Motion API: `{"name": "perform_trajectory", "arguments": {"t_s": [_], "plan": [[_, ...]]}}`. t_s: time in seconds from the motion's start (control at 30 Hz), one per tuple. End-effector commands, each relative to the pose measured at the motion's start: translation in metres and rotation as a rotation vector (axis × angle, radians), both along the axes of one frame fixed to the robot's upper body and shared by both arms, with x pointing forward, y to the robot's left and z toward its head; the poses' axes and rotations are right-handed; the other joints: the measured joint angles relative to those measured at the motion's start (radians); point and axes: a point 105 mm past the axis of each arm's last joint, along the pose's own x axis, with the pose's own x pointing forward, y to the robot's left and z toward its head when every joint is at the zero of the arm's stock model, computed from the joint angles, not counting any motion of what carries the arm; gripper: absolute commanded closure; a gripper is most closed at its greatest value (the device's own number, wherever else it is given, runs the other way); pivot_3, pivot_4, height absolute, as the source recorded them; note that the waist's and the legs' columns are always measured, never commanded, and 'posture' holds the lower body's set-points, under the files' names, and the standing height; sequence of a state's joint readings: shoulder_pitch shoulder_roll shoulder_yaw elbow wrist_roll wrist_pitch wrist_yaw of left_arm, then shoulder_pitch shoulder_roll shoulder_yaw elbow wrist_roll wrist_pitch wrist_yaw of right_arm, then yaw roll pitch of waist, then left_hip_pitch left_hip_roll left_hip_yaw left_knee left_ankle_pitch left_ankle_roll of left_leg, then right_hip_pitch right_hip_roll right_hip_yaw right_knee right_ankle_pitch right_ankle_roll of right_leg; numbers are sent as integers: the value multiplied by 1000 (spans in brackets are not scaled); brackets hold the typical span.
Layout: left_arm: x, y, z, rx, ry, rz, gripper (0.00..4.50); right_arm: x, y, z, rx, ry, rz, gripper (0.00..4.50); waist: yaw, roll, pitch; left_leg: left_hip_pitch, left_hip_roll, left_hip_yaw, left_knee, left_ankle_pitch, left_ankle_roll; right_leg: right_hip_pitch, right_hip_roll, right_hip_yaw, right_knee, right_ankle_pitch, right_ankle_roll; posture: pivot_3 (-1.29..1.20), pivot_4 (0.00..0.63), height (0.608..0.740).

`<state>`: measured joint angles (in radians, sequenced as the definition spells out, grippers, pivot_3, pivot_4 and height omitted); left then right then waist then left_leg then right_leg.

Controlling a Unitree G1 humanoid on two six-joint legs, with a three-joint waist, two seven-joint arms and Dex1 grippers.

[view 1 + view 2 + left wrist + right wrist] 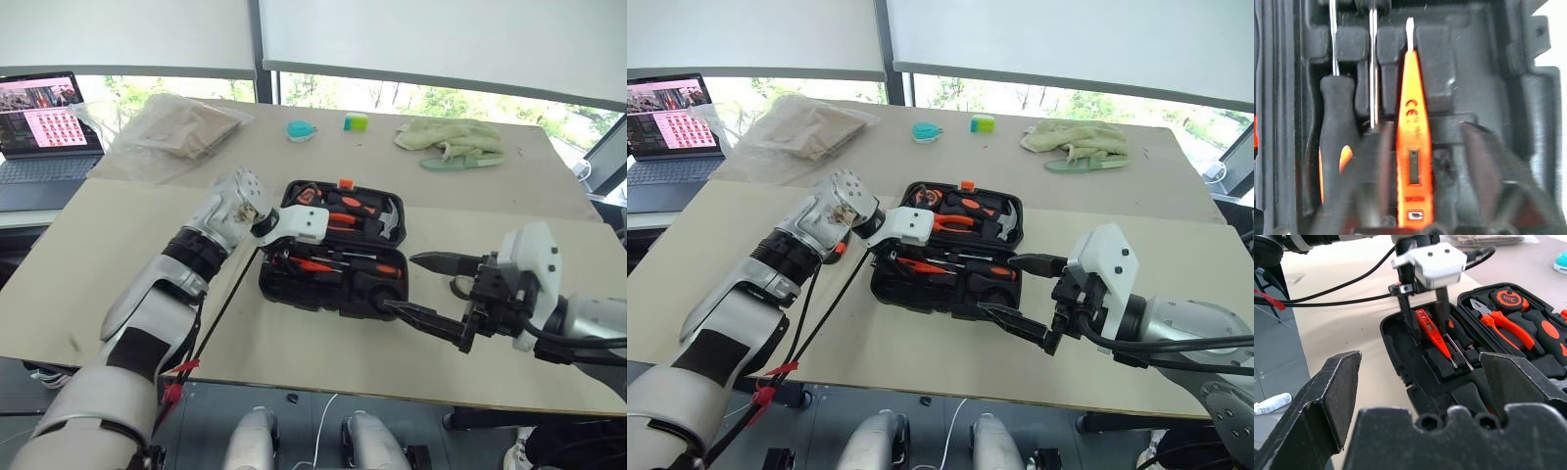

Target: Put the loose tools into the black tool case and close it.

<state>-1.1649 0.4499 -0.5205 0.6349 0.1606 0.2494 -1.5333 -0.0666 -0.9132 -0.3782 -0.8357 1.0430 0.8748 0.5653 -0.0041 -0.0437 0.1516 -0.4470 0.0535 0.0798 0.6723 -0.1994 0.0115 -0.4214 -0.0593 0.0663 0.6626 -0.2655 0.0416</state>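
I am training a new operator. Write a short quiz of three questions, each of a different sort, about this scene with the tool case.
1. True or false: the black plastic tool case is shut.
2. What straddles the slim all-orange tester screwdriver? A) the left gripper B) the right gripper C) a person's hand
3. Fill in: the right gripper's fingers stand wide ____.

Key: 1 false, the lid is up. 2 A, its fingers stand either side of the tester, which lies in a slot. 3 open.

Silver-white arms, black fingers (431, 321), black cables
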Motion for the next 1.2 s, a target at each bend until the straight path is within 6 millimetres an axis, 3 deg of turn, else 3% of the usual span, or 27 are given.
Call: {"name": "perform_trajectory", "arguments": {"t_s": [0.03, 0.17, 0.2, 0.47, 1.2], "plan": [[0, 1, 48, -191, -64, 4, 1360, -1, 1, 9, 7, -45, 11, 0, -2, 0, 0, 0, 0, -1, 0, 0, 0, 0, 0, 0, 0, 0, 0, 0, 150, 740], [-5, 10, 54, -381, -64, -15, 1360, -1, 0, 8, 3, -41, 4, 0, -6, 0, 0, 0, 0, -3, 0, 0, 0, 0, 0, 0, 0, 0, 0, 0, 150, 740], [-5, 14, 50, -409, -57, -9, 1871, -1, 0, 8, 3, -41, 2, 0, -7, 0, 0, 0, 0, -5, 0, 0, 0, 0, 0, 0, 0, 0, 0, 0, 150, 740], [-5, 22, -2, -490, -31, 43, 4432, -1, 0, 9, 0, -36, 1, 0, -1, 1, 0, 0, 0, -7, 3, 0, 0, 1, 0, -1, 1, 0, 0, 0, 150, 740], [8, 20, -39, -447, -14, 104, 4432, -1, 1, 10, 25, -16, -6, 0, 4, 1, -1, -1, -1, -7, 4, 0, 1, 2, 0, -1, 1, 0, 1, 0, 150, 740]]}}
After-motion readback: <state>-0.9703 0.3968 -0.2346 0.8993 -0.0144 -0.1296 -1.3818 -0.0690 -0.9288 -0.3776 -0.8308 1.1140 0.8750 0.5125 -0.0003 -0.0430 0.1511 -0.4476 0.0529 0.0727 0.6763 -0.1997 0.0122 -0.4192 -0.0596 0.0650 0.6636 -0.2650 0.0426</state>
